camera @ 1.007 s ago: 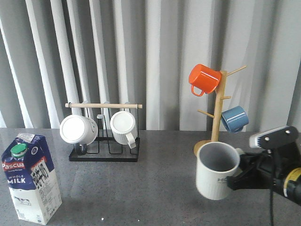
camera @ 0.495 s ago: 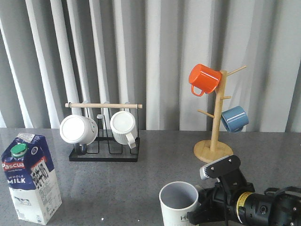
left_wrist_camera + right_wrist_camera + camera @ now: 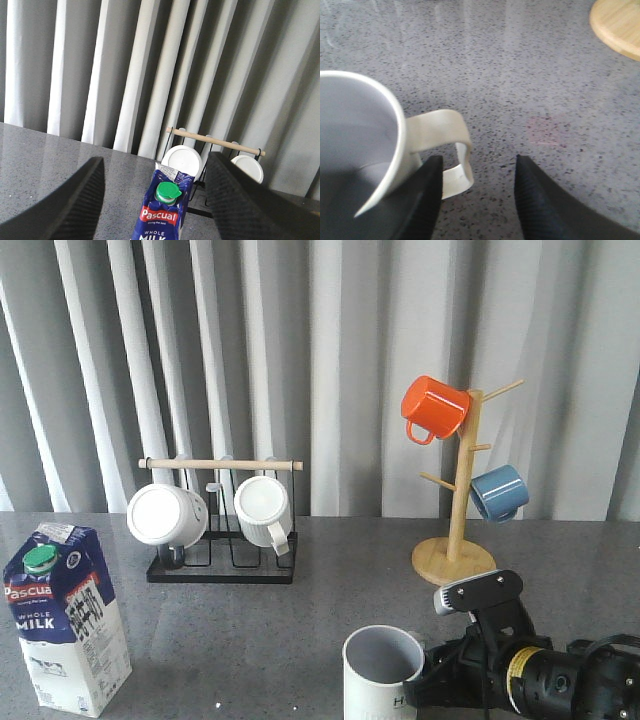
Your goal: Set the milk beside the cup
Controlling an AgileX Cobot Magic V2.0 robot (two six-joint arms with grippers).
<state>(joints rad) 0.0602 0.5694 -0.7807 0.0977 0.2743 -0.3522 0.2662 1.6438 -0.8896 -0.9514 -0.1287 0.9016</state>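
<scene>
The milk (image 3: 65, 615), a blue-and-white Pascual carton with a green cap, stands upright at the front left of the table. In the left wrist view the milk (image 3: 164, 212) stands ahead of my left gripper (image 3: 156, 167), which is open, its fingers (image 3: 75, 200) wide on either side and not touching it. The cup (image 3: 382, 670), white and smooth with a grey inside, stands at front centre. My right gripper (image 3: 440, 685) is just to its right. In the right wrist view this gripper (image 3: 479, 165) is open, with the cup's handle (image 3: 447, 145) between the fingers, close to one of them.
A black rack (image 3: 220, 570) with a wooden bar holds white mugs (image 3: 166, 514) at the back left. A wooden mug tree (image 3: 455, 558) with an orange mug (image 3: 433, 408) and a blue mug (image 3: 498, 492) stands at the back right. Its base shows in the right wrist view (image 3: 617, 25).
My right arm carried the cup from mid-air at the right down and left to the table's front centre. Since half a second ago the arm has shifted slightly right. The milk has not moved.
</scene>
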